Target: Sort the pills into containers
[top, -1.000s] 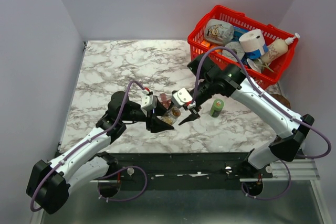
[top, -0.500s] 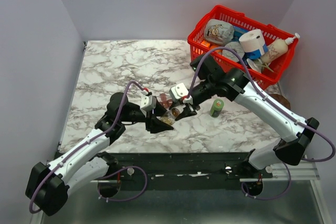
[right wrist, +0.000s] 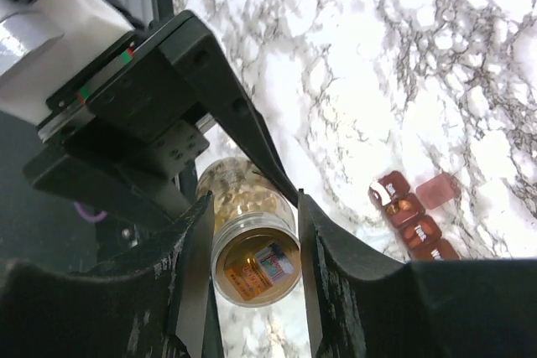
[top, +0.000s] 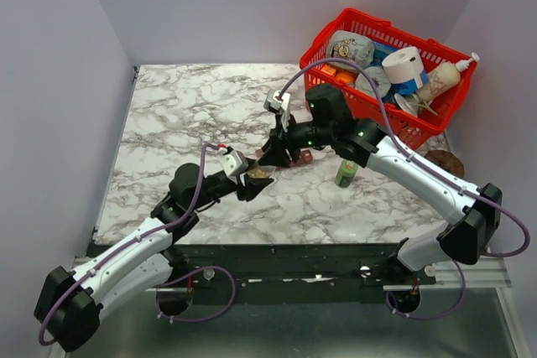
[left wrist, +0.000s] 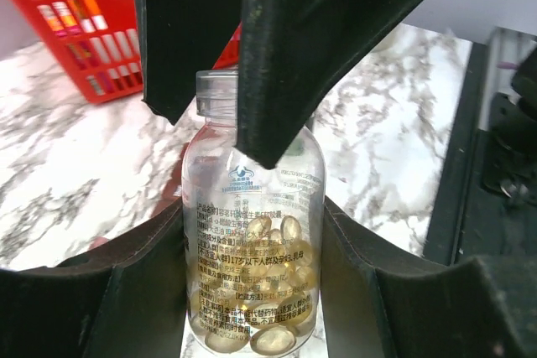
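A small clear bottle point(top: 258, 175) holding yellow-orange pills point(left wrist: 268, 249) sits between the fingers of my left gripper point(top: 251, 184), which is shut on its body point(left wrist: 252, 232). My right gripper point(top: 270, 157) reaches in from the far side. Its fingers point(left wrist: 294, 39) press on both sides of the bottle's top point(right wrist: 254, 262). The dark red-brown pill organiser point(top: 299, 156) lies on the marble just behind the right gripper, partly hidden by it. In the right wrist view the organiser point(right wrist: 415, 224) shows one lid flipped open and orange specks in a compartment.
A red mesh basket point(top: 323, 39) full of items stands at the back right and also shows in the left wrist view point(left wrist: 84, 81). A small green bottle point(top: 346, 172) stands under the right forearm. A brown round object point(top: 445, 159) lies at the right edge.
My right gripper swung back and slightly left from beside the bottle and now grips its top from the far side. My left gripper moved the bottle slightly farther out and tilted it.
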`<act>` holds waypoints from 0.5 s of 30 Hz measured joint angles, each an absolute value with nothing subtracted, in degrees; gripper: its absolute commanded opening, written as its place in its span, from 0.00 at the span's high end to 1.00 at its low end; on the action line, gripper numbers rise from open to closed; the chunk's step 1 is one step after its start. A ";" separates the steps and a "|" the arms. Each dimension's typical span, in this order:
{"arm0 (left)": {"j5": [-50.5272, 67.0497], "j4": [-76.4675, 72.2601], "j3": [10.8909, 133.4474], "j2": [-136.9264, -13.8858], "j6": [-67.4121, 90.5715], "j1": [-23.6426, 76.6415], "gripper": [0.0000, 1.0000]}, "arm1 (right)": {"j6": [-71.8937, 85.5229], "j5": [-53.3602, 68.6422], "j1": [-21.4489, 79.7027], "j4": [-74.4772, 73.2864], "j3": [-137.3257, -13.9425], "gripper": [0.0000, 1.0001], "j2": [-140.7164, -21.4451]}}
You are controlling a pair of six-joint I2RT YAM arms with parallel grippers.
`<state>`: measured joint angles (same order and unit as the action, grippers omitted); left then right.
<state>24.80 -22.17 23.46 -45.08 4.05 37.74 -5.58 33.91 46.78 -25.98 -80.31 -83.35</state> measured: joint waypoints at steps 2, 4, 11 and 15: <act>23.49 -22.52 23.46 -45.08 3.86 37.74 1.00 | -4.54 33.89 46.50 -24.71 -80.73 0.27 -83.83; 22.31 -23.44 23.51 -45.08 3.60 37.65 1.00 | -4.78 35.22 46.39 -25.98 -82.00 0.08 -84.09; 25.10 -22.00 25.45 -44.53 1.74 36.91 1.00 | -18.33 44.42 45.60 -36.49 -91.13 0.00 -84.18; 30.39 -19.22 26.57 -43.99 1.43 36.75 1.00 | -36.91 51.18 45.34 -48.21 -96.97 0.00 -83.94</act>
<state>30.39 -19.22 26.57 -43.99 1.43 36.75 -36.91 51.18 45.34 -48.21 -96.97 -83.94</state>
